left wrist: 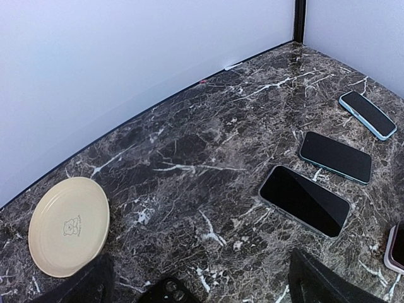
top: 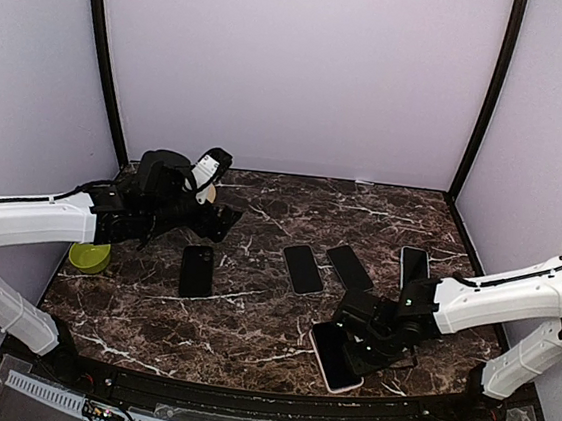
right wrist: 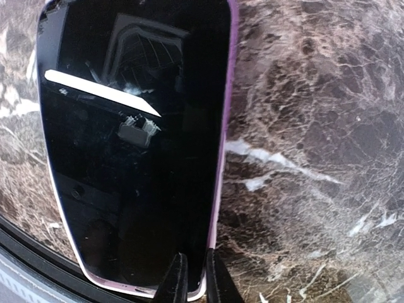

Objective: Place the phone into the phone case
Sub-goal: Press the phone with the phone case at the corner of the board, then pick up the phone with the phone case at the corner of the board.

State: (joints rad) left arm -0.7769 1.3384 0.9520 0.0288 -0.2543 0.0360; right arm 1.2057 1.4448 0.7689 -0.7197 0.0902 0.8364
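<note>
Dark brown marble with white veins forms the tabletop (top: 250, 318), closed in by pale lilac walls. From above, the left arm (top: 39, 220) reaches toward the back-left corner. The left arm's jaws hang above the surface, spread wide with nothing between them. A round yellowish plate (top: 88, 257) lies just beside that arm. A flat black handset (top: 196, 270) lies left of centre, and three dark-screened handsets (top: 303, 269) lie in a loose row to its right. The right arm (top: 493, 298) stretches low toward the near edge. The right arm's jaws are down on a black-screened phone with a pink rim (top: 334, 357), which lies flat right of centre with its near end at the tabletop's front edge.

From the left wrist, the two fingers (left wrist: 319, 281) stand at the bottom corners, far apart and empty. The plate looks cream here and carries a small print. The three handsets show pale blue, teal and grey rims.

From the right wrist, the phone fills the left half, screen up. The jaws are drawn almost together, and the fingertips (right wrist: 178, 281) are at the pink rim on the long side near a corner. Whether that rim is a separate case cannot be told.
</note>
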